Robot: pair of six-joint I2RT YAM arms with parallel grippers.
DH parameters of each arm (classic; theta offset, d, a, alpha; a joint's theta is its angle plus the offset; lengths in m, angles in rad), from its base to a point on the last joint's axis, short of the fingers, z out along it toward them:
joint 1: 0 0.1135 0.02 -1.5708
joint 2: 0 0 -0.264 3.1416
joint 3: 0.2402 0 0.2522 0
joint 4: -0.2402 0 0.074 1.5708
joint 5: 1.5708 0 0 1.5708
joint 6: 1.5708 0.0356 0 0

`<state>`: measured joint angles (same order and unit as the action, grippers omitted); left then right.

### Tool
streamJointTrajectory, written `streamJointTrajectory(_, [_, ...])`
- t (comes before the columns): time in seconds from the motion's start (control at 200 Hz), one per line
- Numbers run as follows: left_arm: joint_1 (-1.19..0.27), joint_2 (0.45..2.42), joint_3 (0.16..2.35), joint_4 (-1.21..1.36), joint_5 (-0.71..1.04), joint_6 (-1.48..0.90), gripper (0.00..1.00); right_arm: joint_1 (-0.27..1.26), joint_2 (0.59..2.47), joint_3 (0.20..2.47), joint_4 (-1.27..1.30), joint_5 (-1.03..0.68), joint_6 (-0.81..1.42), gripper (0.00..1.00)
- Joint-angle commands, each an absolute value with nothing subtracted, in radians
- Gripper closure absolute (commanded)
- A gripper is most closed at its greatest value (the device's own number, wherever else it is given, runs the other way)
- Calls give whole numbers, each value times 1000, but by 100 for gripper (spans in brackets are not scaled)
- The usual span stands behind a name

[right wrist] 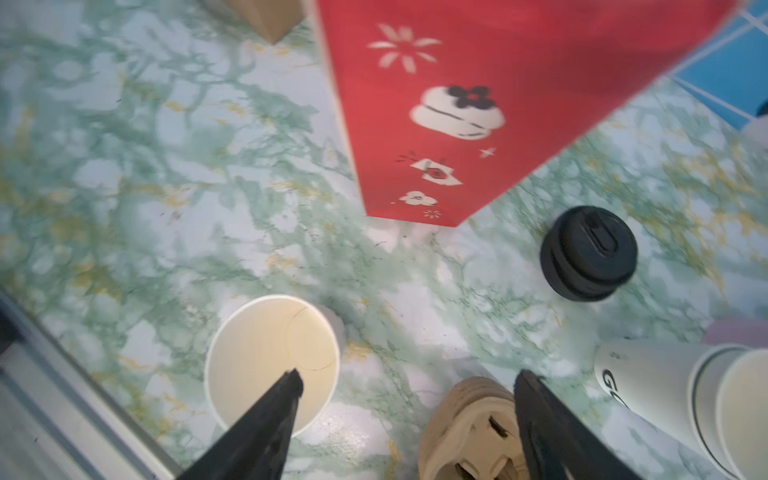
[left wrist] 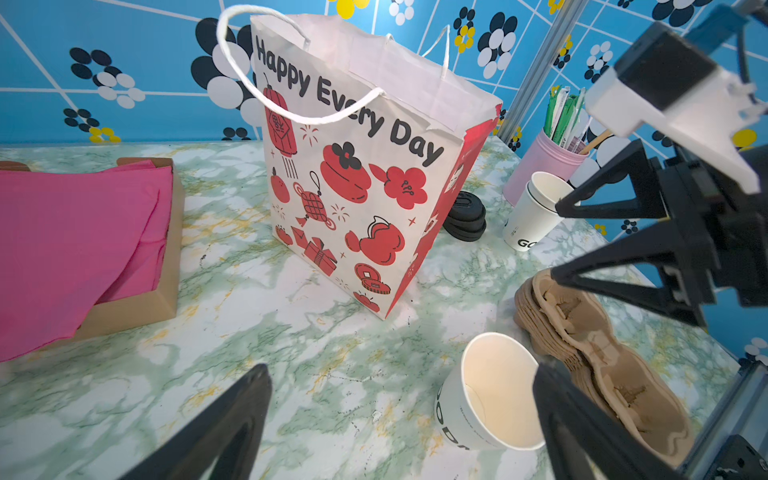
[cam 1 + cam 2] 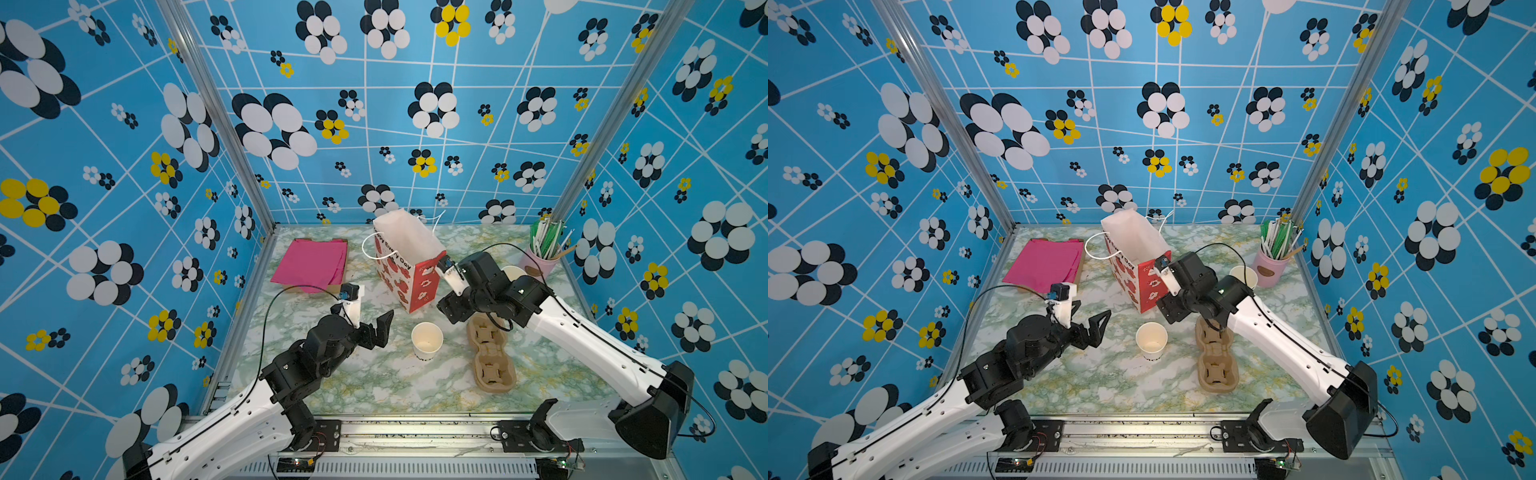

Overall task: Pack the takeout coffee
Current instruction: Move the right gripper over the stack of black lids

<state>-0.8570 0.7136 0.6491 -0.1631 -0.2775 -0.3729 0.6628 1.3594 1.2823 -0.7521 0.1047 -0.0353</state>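
The open-topped paper cup (image 3: 427,340) stands upright mid-table (image 3: 374,386) between the left end effector (image 2: 399,372) and right end effector (image 1: 407,378), both gaping wide and empty; only the wrist views reveal black lids (image 1: 588,253) stacked beside the gift bag (image 2: 353,187).

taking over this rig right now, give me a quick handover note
Left gripper: open, empty, beside the lidless cup.
Right gripper: open, empty, hovering between that cup and the carrier stack.
The cup stands upright in front of the open paper bag; black lids sit stacked by the bag's red side.
Done: nothing visibly packed, no lidded cup in view.
Left: likely lid the cup, then bag it.
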Motion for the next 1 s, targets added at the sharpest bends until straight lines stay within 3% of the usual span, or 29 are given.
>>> streamJointTrajectory(0.0, [-849, 720, 668, -144, -234, -358, 1, 580, 1410, 1325, -778, 175, 2, 9])
streamJointTrajectory(0.165, [-845, 727, 670, -123, -183, -370, 1, 456, 1544, 1412, -769, 166, -4, 1])
streamJointTrajectory(0.405, [-836, 737, 686, -121, -101, -352, 1, 342, 1791, 1646, -828, 141, -15, 1])
streamJointTrajectory(0.995, [-831, 726, 676, -124, -31, -377, 1, 288, 2209, 2048, -1089, 166, -97, 3])
